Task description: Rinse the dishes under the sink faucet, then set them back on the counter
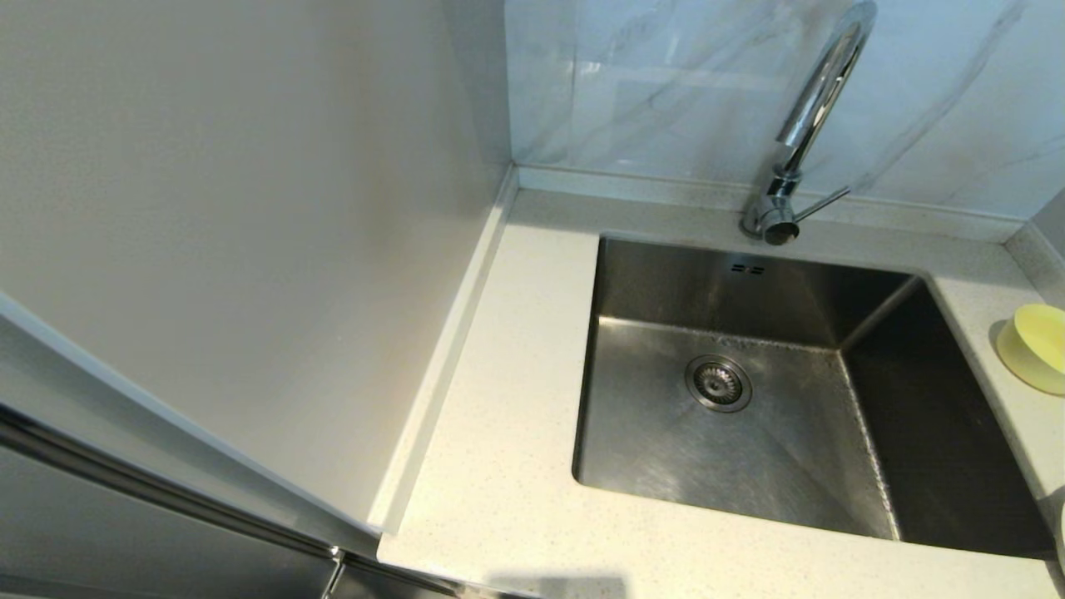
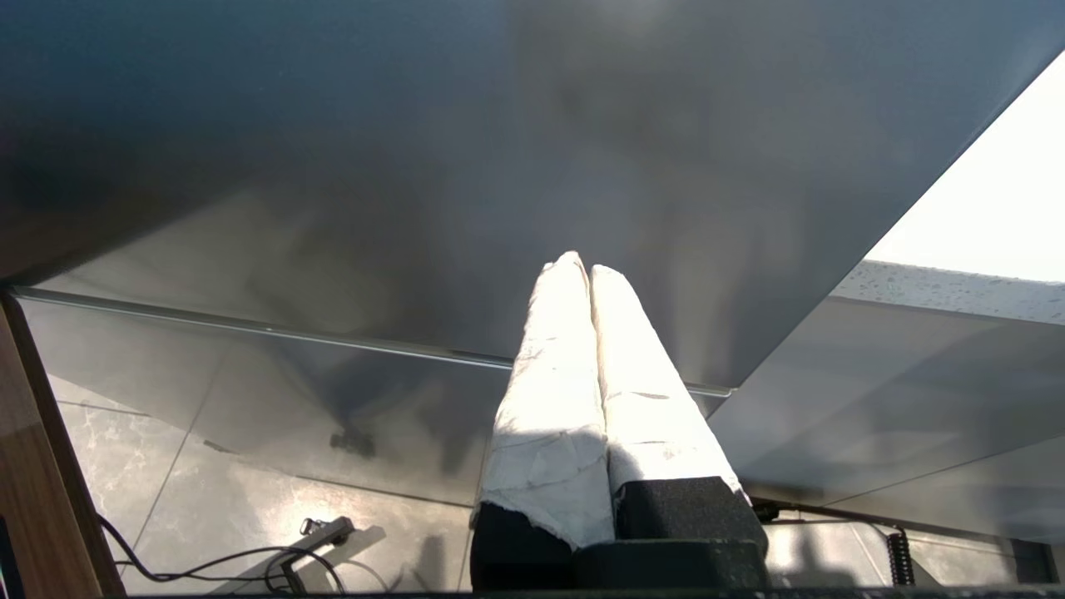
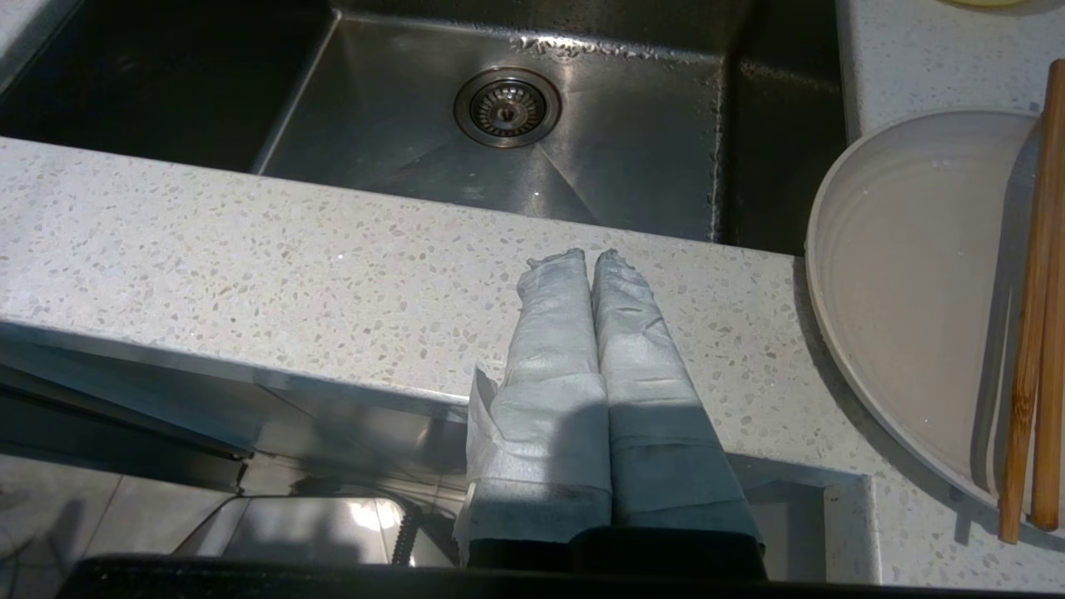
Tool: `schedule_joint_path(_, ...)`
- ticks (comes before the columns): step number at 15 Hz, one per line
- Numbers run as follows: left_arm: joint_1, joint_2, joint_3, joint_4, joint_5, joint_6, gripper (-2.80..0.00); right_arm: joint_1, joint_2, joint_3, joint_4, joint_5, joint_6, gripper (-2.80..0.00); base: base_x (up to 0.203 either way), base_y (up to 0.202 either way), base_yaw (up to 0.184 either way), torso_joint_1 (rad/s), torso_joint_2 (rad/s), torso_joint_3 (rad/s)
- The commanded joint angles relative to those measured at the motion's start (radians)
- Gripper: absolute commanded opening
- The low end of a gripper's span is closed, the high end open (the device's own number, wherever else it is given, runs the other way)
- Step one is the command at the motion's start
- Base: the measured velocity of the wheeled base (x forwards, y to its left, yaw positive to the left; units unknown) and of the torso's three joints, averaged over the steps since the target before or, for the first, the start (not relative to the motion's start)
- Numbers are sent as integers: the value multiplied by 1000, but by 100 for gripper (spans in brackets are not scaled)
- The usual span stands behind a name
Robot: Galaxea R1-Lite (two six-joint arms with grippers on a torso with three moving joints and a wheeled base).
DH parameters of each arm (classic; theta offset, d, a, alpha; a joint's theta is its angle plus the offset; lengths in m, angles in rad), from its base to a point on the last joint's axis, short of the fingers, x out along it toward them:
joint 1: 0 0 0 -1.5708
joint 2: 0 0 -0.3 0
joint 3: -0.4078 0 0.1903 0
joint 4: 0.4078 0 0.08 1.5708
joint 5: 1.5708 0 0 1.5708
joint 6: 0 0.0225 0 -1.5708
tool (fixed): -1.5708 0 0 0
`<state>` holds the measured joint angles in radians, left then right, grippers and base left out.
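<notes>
The steel sink [image 1: 882, 466] holds nothing; its drain strainer [image 1: 718, 383] shows bare. Behind it stands the chrome faucet [image 1: 811, 116] with its thin lever [image 1: 822, 204]. A pastel-yellow bowl [image 1: 1036, 345] sits on the counter [image 1: 516, 433] right of the sink. In the right wrist view the cream plate [image 3: 907, 283] lies on the counter [image 3: 250, 249] beside the sink [image 3: 616, 141], with the brown chopsticks [image 3: 1032, 316] resting across it. My right gripper [image 3: 589, 256] is shut and empty over the counter's front edge, left of the plate. My left gripper [image 2: 580, 264] is shut, low beside a steel cabinet front.
A tall pale panel [image 1: 233, 216] walls off the counter's left side. The marble wall [image 1: 666, 75] rises behind the raised back rim. Below the left gripper lie floor tiles and a cable [image 2: 225, 561]. Neither arm shows in the head view.
</notes>
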<state>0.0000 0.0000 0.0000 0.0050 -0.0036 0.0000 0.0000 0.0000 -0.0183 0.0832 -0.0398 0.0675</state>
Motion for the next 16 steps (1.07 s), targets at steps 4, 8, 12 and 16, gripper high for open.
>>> schedule_joint_path(4,0,0,0,0,0,0,-280,0,2,0,0,0,0,-280,0,0,0,0,0,0)
schedule_joint_path(8,0,0,0,0,0,0,-280,0,2,0,0,0,0,-280,0,0,0,0,0,0)
schedule_joint_path(12,0,0,0,0,1,0,-280,0,2,0,0,0,0,-280,0,0,0,0,0,0)
schedule_joint_path(16,0,0,0,0,0,0,-280,0,2,0,0,0,0,-280,0,0,0,0,0,0)
